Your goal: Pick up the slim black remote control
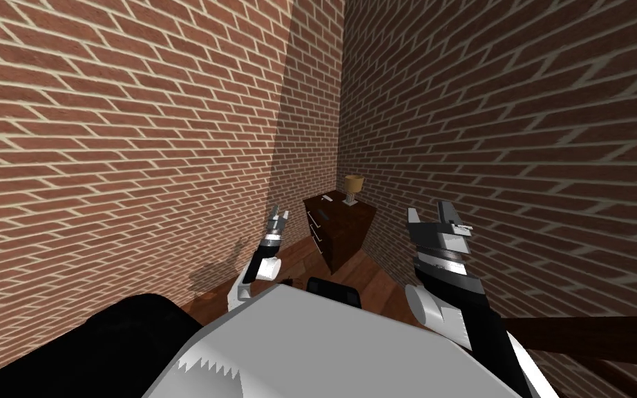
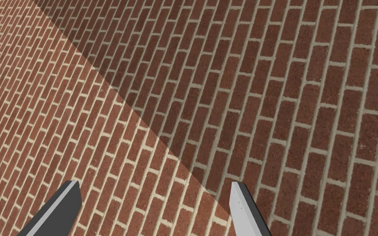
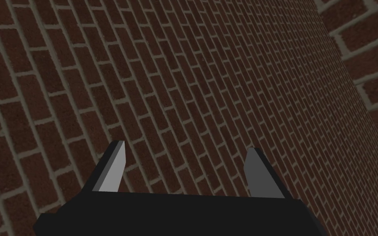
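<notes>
Our left gripper [image 1: 279,213] and right gripper [image 1: 429,211] hang raised before us, both with fingers apart and empty. Farther on, in the corner, stands a dark wooden nightstand [image 1: 345,231]. The slim remote control [image 1: 325,199] lies on its top, near a small lamp [image 1: 353,186]. We judge this the approach: next we must drive closer, then reach.

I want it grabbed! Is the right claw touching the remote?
Apart. Head view: right claw hangs well short of the remote on the dresser.
</notes>
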Tool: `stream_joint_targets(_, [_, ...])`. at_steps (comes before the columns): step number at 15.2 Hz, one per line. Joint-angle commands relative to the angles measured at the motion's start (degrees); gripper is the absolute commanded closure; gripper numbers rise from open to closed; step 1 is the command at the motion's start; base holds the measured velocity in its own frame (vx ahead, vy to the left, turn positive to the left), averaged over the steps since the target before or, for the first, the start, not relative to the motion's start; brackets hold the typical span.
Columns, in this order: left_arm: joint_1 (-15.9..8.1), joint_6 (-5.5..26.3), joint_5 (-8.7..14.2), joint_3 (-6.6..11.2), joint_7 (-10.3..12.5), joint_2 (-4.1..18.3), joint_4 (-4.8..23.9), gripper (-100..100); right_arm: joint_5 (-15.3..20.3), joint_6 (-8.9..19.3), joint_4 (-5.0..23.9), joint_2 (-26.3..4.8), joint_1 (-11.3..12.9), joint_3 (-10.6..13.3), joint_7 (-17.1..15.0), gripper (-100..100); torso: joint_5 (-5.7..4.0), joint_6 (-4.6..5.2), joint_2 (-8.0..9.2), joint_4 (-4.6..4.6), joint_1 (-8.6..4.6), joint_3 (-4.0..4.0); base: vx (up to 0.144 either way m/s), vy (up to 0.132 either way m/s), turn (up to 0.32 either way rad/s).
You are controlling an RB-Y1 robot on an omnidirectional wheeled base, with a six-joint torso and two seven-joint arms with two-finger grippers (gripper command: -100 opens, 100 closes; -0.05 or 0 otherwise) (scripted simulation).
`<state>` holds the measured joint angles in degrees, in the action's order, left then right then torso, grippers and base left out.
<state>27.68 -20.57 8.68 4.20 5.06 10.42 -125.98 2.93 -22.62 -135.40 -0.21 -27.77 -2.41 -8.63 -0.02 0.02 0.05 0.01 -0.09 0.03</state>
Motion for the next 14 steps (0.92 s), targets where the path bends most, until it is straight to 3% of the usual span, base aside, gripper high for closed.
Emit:
stream_joint_targets(1, [-0.31, 1.59, 0.1, 0.19, -0.38, 0.54, 0.4, -100, 0.0, 0.0, 0.0, 0.0, 0.0, 0.0, 0.0, 0, 0.0, 0.0, 0.0, 0.0, 0.0, 0.0, -0.008, -0.017, -0.048])
stream_joint_targets(4, [-1.46, 5.78, 0.95, 1.67, -1.94, 3.54, 1.81, -100, 0.0, 0.0, 0.0, 0.0, 0.0, 0.0, 0.0, 0, 0.0, 0.0, -0.01, 0.0, 0.02, -0.01, -0.01, -0.023, -0.16])
stream_joint_targets(7, [-1.46, 7.6, 0.95, 1.67, -1.94, 3.54, 1.81, -100, 0.0, 0.0, 0.0, 0.0, -0.01, 0.0, 0.0, 0, 0.0, -0.02, -0.02, 0.0, 0.01, -0.01, -0.007, -0.02, -0.06])
stream_joint_targets(8, [-2.11, 9.66, 1.42, 2.5, -2.81, 5.0, 2.6, -100, 0.0, 0.0, 0.0, 0.0, -0.01, -0.01, 0.0, 0, 0.01, -0.03, -0.02, 0.0, 0.04, -0.01, -0.006, -0.022, -0.124])
stream_joint_targets(10, [-2.11, 10.95, 1.42, 2.5, -2.81, 5.0, 2.6, -100, 0.0, 0.0, 0.0, 0.0, 0.0, 0.0, 0.0, 0, 0.01, 0.0, -0.03, -0.01, 0.02, -0.02, -0.006, -0.02, -0.112])
stream_joint_targets(11, [-2.79, 13.01, 1.93, 3.38, -3.73, 6.43, 3.44, -100, 0.0, 0.0, 0.0, 0.0, 0.0, 0.0, 0.0, 0, 0.01, -0.01, -0.03, -0.01, 0.03, -0.02, -0.003, -0.025, -0.164])
stream_joint_targets(13, [-2.79, 14.49, 1.93, 3.38, -3.73, 6.43, 3.44, -100, 0.0, 0.0, 0.0, 0.0, 0.0, 0.0, 0.0, 0, 0.0, 0.01, -0.04, -0.01, 0.01, -0.02, -0.004, -0.022, -0.127])
stream_joint_targets(14, [-3.5, 16.37, 2.46, 4.3, -4.7, 7.84, 4.32, -100, 0.0, 0.0, 0.0, 0.0, 0.0, 0.0, 0.0, 0, 0.0, -0.02, -0.03, -0.01, 0.02, -0.02, -0.009, -0.025, -0.181])
